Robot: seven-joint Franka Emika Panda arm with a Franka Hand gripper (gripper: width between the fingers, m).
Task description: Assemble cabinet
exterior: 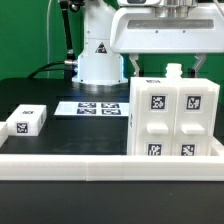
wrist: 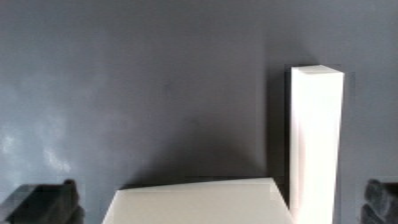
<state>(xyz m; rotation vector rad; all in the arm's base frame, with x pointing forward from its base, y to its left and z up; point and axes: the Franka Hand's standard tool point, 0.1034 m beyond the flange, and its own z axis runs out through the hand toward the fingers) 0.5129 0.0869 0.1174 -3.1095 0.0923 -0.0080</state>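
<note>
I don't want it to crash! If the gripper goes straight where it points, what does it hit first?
Probably the table or the low white rail: the open gripper is behind the cabinet, though depth is hard to judge.

The cabinet point(exterior: 172, 115) stands at the exterior view's right, the small block point(exterior: 27, 121) well apart at its left. The marker board point(exterior: 100, 107) lies between them, farther back.

There is one large white plastic box-shaped cabinet point(exterior: 172, 118) with two small white tagged drawer fronts point(exterior: 157, 102), one small white tagged block point(exterior: 27, 121), and one flat white marker board point(exterior: 100, 107).
</note>
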